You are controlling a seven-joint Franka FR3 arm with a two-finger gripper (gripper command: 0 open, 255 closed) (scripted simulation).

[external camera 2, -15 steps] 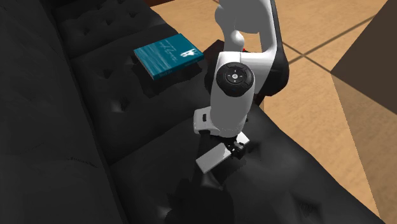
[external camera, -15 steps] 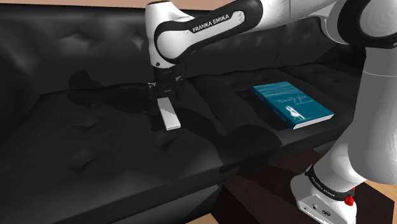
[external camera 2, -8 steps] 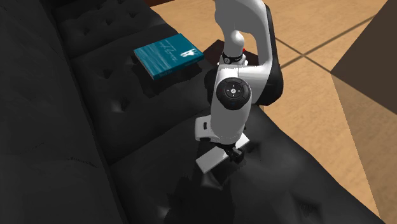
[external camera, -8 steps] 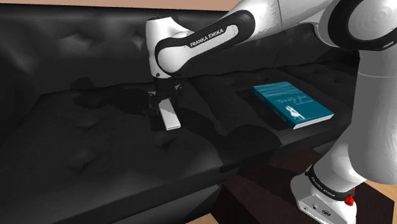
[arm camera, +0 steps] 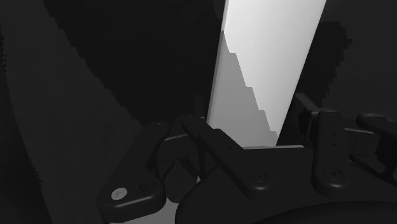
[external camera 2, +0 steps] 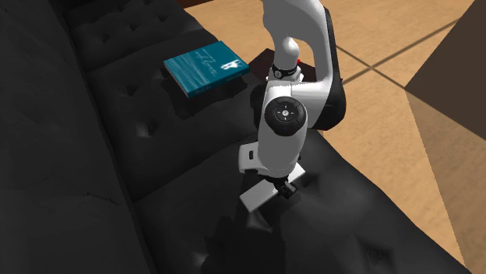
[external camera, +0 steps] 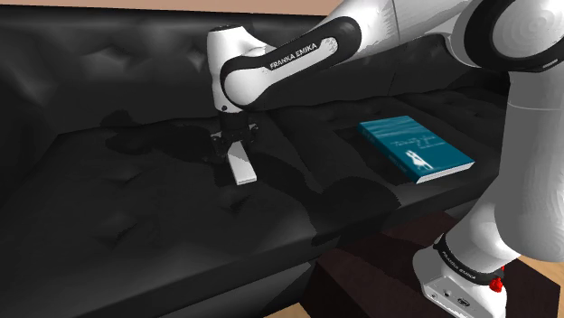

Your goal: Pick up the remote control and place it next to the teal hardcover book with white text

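Working the grasp step: gripper [external camera: 232, 149] sitting at remote's [external camera: 241, 172] 12 o'clock end, clamped or just straddling, cannot tell. Next needing confirmed grip, lifting, carrying toward 3 o'clock in shoulder view, beside book [external camera: 416, 149].

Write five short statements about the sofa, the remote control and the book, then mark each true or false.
1. The remote control lies on the seat of the black sofa. True.
2. The teal book is stacked on the remote control. False: it lies apart on the seat, toward the shoulder view's right.
3. The gripper is down at one end of the remote control. True.
4. The floor beside the sofa is grey carpet. False: it is wood-coloured with dark seams.
5. The teal book lies flat, cover up, with white markings. True.
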